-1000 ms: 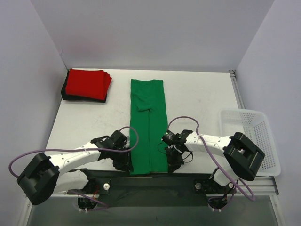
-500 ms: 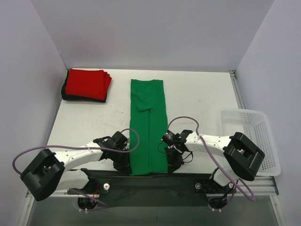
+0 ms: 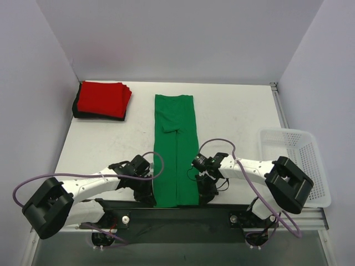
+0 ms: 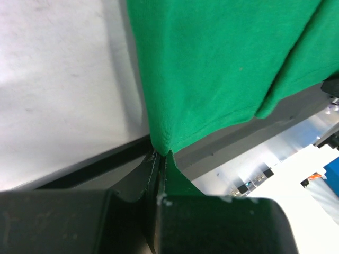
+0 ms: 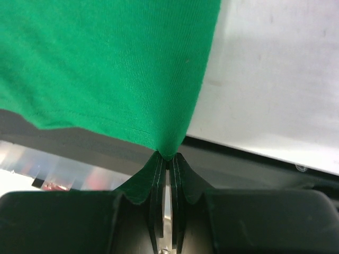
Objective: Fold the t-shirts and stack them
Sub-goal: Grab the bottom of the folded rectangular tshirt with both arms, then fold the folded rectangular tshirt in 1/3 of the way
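A bright green t-shirt (image 3: 175, 149), folded into a long narrow strip, lies down the middle of the white table. My left gripper (image 3: 148, 194) is shut on its near left corner (image 4: 159, 147). My right gripper (image 3: 204, 191) is shut on its near right corner (image 5: 168, 151). Both corners are pinched between closed jaws at the table's near edge. A folded red t-shirt (image 3: 102, 98) lies on top of a black t-shirt (image 3: 77, 111) as a stack at the far left.
A white mesh basket (image 3: 297, 166) stands at the right edge of the table (image 3: 233, 116). A dark rail (image 3: 177, 213) runs along the near edge under both grippers. Grey walls close in the left, back and right.
The green shirt has shifted very slightly to the right and toward me with both grippers holding its near corners. The stack and the basket have not moved.
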`<state>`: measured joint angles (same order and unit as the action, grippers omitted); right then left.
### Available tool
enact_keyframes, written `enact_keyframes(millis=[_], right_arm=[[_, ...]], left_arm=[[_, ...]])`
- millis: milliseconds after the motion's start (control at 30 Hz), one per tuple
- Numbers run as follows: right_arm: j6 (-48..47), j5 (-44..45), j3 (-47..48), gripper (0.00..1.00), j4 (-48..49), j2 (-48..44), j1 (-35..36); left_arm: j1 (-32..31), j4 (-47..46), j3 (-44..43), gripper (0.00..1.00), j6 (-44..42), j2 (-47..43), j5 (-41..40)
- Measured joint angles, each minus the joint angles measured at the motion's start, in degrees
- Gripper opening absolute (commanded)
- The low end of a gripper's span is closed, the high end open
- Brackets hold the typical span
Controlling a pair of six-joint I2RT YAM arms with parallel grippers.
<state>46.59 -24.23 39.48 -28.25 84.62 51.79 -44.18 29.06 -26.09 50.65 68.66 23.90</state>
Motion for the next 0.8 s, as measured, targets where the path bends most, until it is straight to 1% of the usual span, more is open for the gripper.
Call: enact_keyframes(millis=[200,367,500,600,700,800], right_arm=[[0.0,-0.31,1.75,0.0,-5.03,-3.58,-0.04],[-0.2,0.35,7.39,0.0,-9.4,-6.56,-1.84],[-1.03,0.98,10.45,0.0,-11.08,-7.43,-5.9],[-2.36,1.38,12.39,0.0,-12.09,-6.82,-8.81],[-4.0,2.1,16.2,0.0,-13.18,-4.22,-10.93],[-5.29,2.86,20.59,0.0,-13.22,-0.59,-12.2]], left_arm=[[0.0,2.64,-1.05,0.0,0.61,-3.34,0.09],[0.66,6.64,-7.39,0.0,0.02,-3.52,-1.4],[4.24,7.3,-12.02,0.0,-1.55,-3.52,-2.23],[8.55,6.67,-12.96,0.0,-2.62,-3.21,-1.68],[12.09,5.75,-13.35,0.0,-3.65,-0.87,-0.28],[13.42,4.68,-14.62,0.0,-4.87,2.56,0.72]])
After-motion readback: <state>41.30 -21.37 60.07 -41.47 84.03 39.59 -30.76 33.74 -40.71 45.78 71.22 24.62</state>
